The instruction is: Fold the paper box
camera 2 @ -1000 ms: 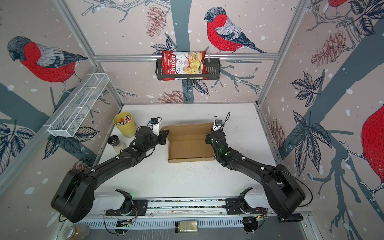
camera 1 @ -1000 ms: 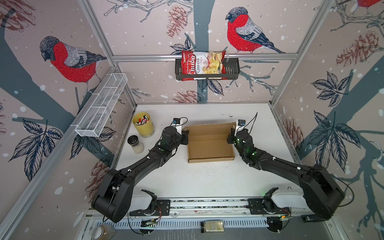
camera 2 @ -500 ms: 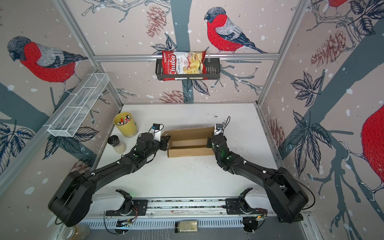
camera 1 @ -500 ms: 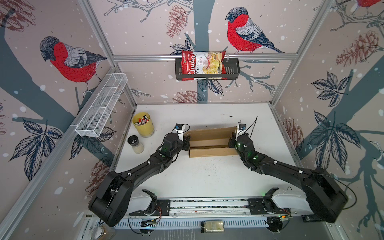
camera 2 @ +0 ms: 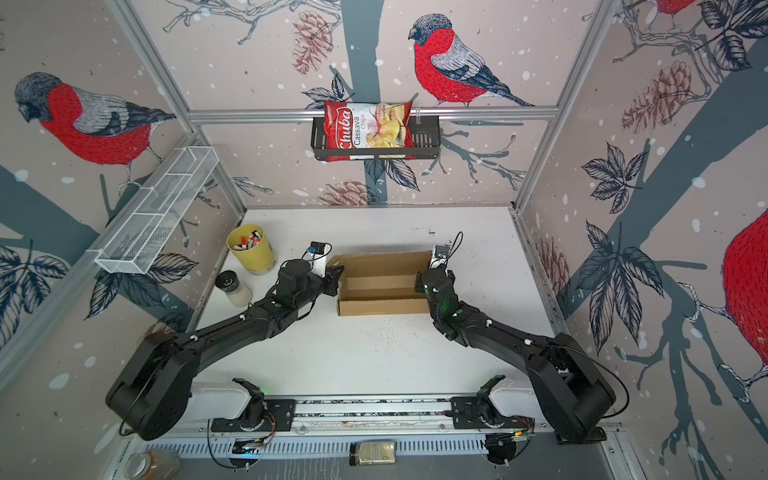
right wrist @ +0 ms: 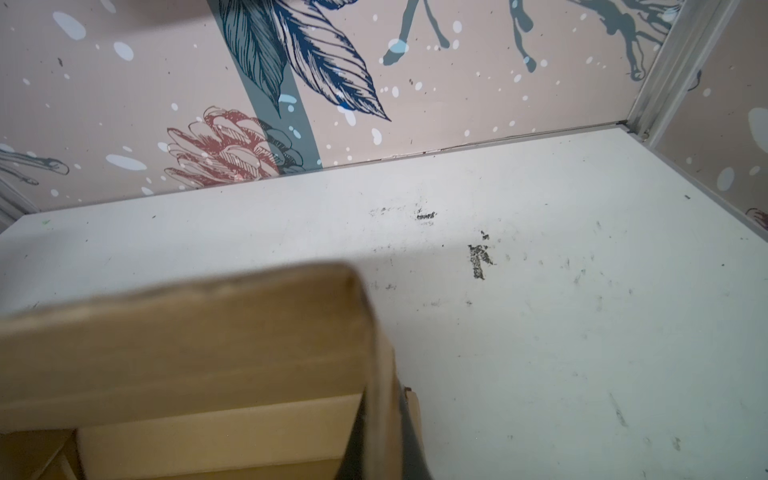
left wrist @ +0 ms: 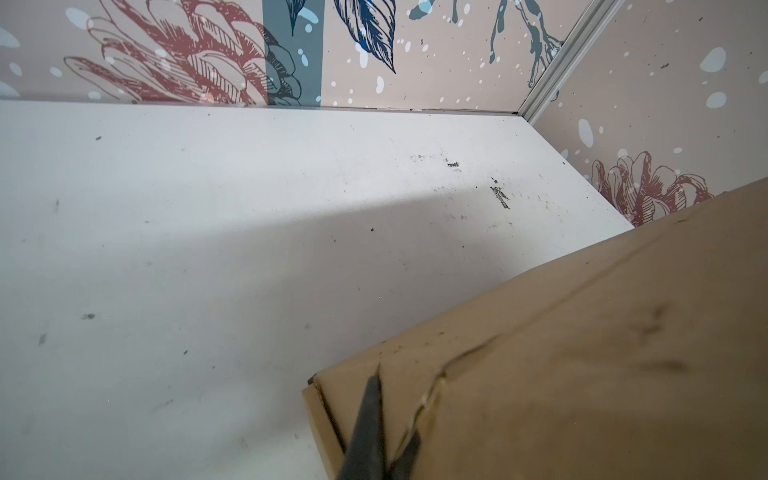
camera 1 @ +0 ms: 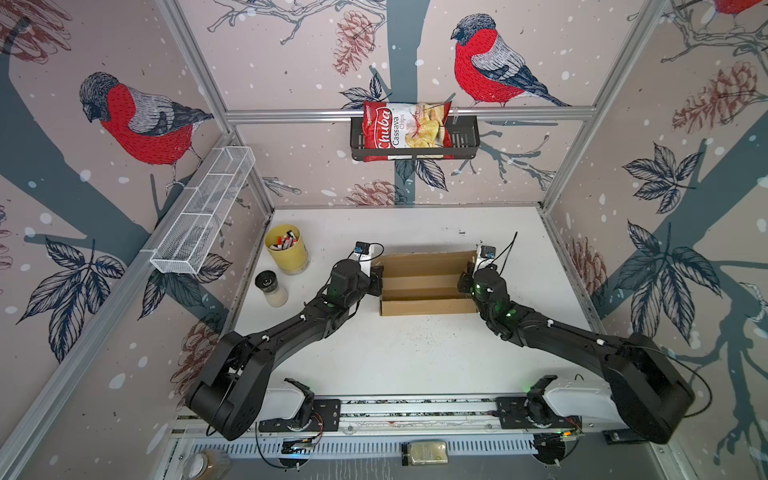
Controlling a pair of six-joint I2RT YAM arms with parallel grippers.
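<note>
The paper box [camera 1: 426,282] [camera 2: 384,282] is plain brown cardboard in the middle of the white table, partly folded, with a long back panel tilted up and a low front wall standing. My left gripper [camera 1: 376,276] [camera 2: 336,278] is at its left end, shut on the corner flap there. In the left wrist view the dark fingers [left wrist: 370,428] pinch that flap of the box [left wrist: 582,353]. My right gripper [camera 1: 465,282] [camera 2: 419,282] is at the right end, shut on the side wall. In the right wrist view that wall of the box [right wrist: 187,353] runs between the gripper's [right wrist: 380,407] two fingers.
A yellow cup of markers [camera 1: 286,249] and a black-lidded jar [camera 1: 272,286] stand left of the box, close to the left arm. A white wire basket [camera 1: 203,208] hangs on the left wall. A black basket with a chips bag [camera 1: 413,133] hangs on the back wall.
A second ago the box was already an open tray with its wide floor in view. It has since tilted, showing more of its front wall and less of its floor, so it looks shorter front to back. Both grippers stayed shut at its ends.
</note>
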